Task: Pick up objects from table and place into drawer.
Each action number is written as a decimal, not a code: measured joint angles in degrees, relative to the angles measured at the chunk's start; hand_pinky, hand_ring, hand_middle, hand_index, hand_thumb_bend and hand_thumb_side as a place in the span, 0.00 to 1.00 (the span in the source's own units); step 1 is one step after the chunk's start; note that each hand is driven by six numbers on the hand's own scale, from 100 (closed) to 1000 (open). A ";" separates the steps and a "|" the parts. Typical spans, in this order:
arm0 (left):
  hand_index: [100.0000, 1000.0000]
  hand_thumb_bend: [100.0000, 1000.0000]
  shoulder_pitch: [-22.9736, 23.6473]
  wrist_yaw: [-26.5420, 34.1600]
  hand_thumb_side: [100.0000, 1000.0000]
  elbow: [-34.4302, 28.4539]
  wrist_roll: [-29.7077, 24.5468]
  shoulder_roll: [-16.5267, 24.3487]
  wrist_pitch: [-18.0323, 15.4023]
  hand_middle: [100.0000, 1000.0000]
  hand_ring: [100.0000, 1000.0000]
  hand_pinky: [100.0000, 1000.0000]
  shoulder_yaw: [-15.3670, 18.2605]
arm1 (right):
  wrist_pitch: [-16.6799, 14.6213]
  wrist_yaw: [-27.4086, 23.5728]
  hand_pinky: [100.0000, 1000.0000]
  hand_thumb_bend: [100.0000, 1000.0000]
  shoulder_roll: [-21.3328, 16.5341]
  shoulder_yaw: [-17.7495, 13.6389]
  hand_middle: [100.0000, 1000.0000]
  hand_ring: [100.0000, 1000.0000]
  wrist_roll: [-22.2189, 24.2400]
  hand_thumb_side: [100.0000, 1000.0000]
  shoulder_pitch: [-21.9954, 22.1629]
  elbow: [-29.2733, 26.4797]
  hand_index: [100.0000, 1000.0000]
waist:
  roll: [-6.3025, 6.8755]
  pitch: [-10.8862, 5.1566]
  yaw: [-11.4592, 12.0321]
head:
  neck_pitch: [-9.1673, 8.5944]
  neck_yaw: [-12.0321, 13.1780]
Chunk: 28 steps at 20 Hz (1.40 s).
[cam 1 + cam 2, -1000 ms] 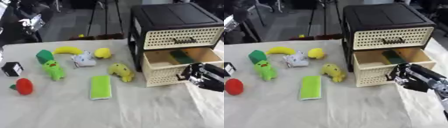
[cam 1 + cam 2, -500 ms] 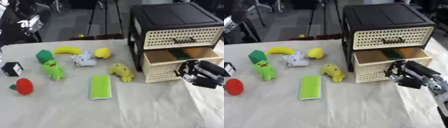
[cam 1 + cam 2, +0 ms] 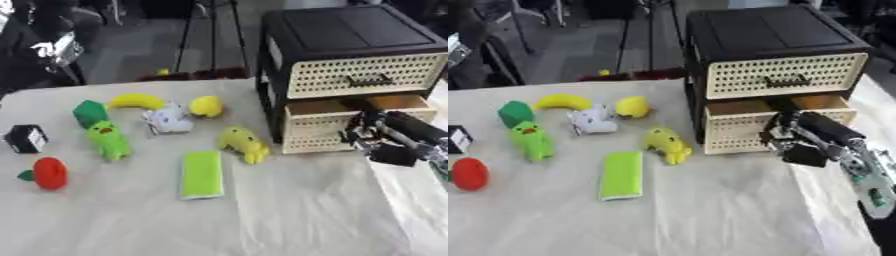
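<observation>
Right hand: the right hand (image 3: 798,142) sits against the front of the lower drawer (image 3: 741,127), fingers bent around the middle of the drawer face — whether they clasp a handle or only press on it, I cannot tell.
Left hand: raised at the top left of both views.
Drawer: the lower drawer stands only a little way out of the black cabinet (image 3: 350,35) at the tabletop's far right corner; the upper drawer (image 3: 367,75) is flush.
Objects: all out on the cloth, left of the cabinet — yellow duck toy (image 3: 243,144) nearest it, green flat block (image 3: 202,174) toward the near edge, lemon (image 3: 206,106), banana (image 3: 134,101), white-grey toy (image 3: 166,120), green frog toy (image 3: 107,140), green cube (image 3: 88,112), red fruit (image 3: 49,173) and black-white cube (image 3: 26,138) by the left edge.
Risk: with so narrow an opening, nothing bulky would likely pass — a toy could catch on the drawer's rim and fall.
Risk two: a skewed push might shift the light cabinet.
View difference: the right eye view shows more of the forearm (image 3: 859,165) running to the right edge; the left eye view crops it.
</observation>
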 measured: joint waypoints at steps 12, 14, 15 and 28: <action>0.68 0.52 0.00 0.41 0.72 0.00 -0.01 -0.49 -0.01 0.51 0.51 0.53 -0.01 | -0.94 2.74 0.47 0.00 0.96 0.21 0.77 0.75 -3.10 0.92 -4.60 1.66 0.76 | 0.03 -0.01 0.87 | 0.00 -0.58; 0.68 0.53 0.00 0.43 0.72 0.00 -0.01 -0.50 -0.01 0.50 0.51 0.53 -0.01 | -0.95 3.29 0.48 0.00 1.04 0.21 0.77 0.75 -3.81 0.88 -4.73 1.66 0.76 | -0.01 -0.01 0.95 | 0.00 -0.61; 0.68 0.53 0.00 0.43 0.72 0.00 0.00 -0.50 -0.01 0.50 0.51 0.53 -0.01 | -0.97 3.55 0.49 0.00 1.04 0.21 0.77 0.75 -4.16 0.87 -4.72 1.64 0.76 | -0.04 -0.01 0.97 | 0.00 -0.61; 0.67 0.52 1.19 0.44 0.73 0.06 0.37 -0.50 -0.37 0.50 0.51 0.53 0.32 | 1.57 -0.54 0.40 0.00 -1.42 -3.32 0.62 0.57 -13.23 0.67 4.54 -12.38 0.69 | -1.45 -0.36 0.41 | 0.01 -0.02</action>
